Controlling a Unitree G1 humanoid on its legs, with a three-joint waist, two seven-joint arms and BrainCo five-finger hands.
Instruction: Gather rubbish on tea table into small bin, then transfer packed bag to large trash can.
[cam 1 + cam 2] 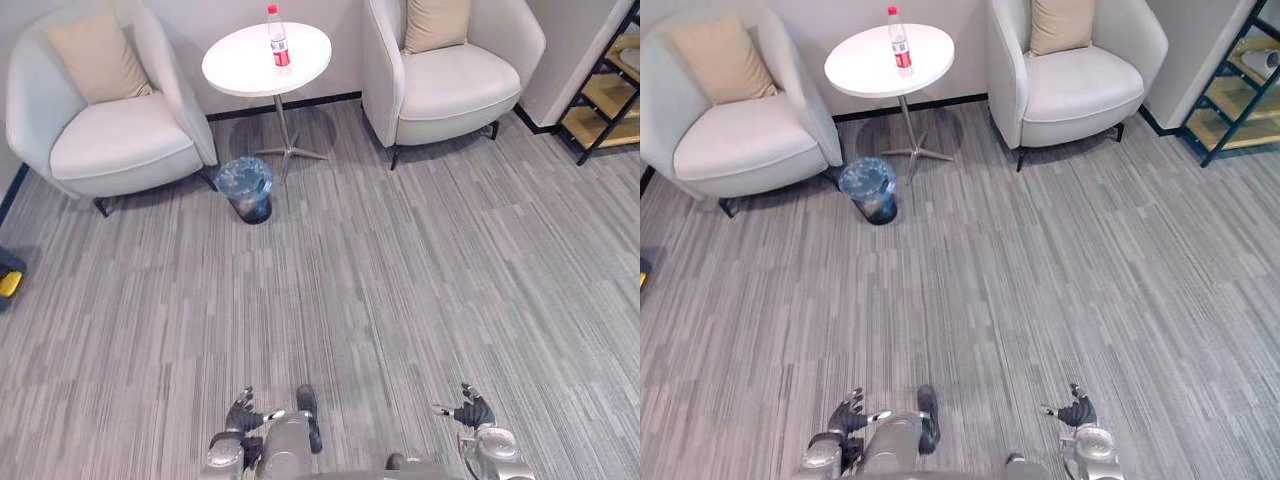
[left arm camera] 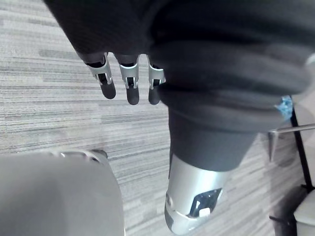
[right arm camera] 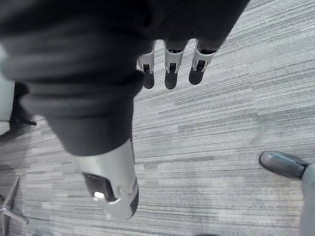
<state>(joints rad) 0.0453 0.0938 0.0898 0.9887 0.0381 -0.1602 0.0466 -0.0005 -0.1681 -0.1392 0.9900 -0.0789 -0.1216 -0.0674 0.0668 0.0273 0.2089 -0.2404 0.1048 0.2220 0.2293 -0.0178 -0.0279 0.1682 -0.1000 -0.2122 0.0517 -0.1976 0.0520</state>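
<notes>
left hand [image 2: 129,81], right hand [image 3: 170,69] relaxed (wrist views); bottle [image 1: 279,40] seemingly capped.

No legible text, numbers or signs in any view. One candidate noted: the water bottle [image 1: 278,30], upper centre of the frame, standing on the round white table [image 1: 240,65], carries a red label [image 1: 282,56] around its lower body. Whatever is printed on that label is too small to make out.
</notes>
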